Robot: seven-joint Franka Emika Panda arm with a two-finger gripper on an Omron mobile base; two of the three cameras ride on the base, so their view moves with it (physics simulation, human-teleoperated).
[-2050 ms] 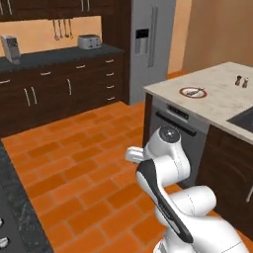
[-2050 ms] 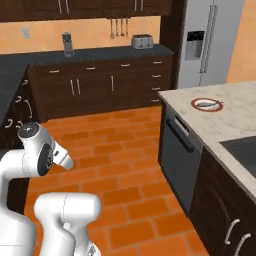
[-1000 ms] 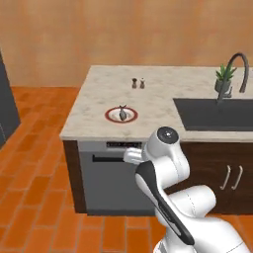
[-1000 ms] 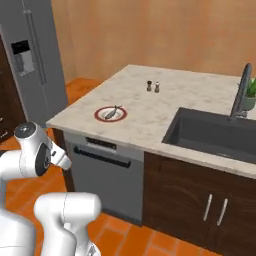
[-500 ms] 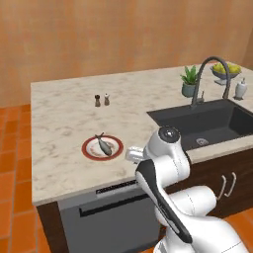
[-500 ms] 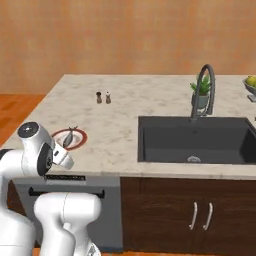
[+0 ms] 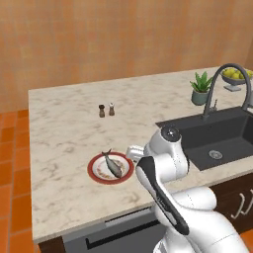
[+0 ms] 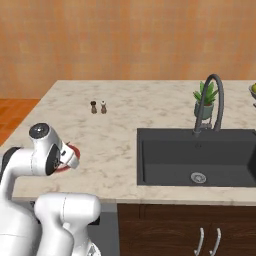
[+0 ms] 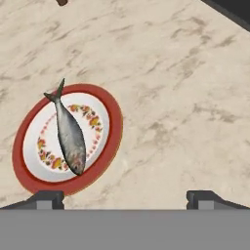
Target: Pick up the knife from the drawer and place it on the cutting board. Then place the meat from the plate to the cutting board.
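Note:
A small round plate (image 7: 94, 173) with a red rim sits on the marble counter near its front edge. On it lies the meat (image 7: 113, 167), a grey fish-shaped lump. In the hand view the plate (image 9: 115, 122) and the meat (image 9: 71, 140) lie left of centre. My gripper (image 9: 126, 199) hovers above the counter just right of the plate, open, with nothing between its fingertips (image 9: 47, 197). The knife, the drawer and the cutting board are out of view.
Two small shakers (image 7: 106, 109) stand farther back on the counter. A dark sink (image 7: 217, 141) with a curved faucet (image 7: 221, 79) lies to the right, with a potted plant (image 7: 200, 90) and a bowl of yellow fruit (image 7: 236, 76) behind it. A dishwasher front (image 7: 113, 236) sits below the counter edge.
The base has driven and turned, so both base views shifted: the kitchen island now faces me squarely, with plate and sink close. The gripper stays open.

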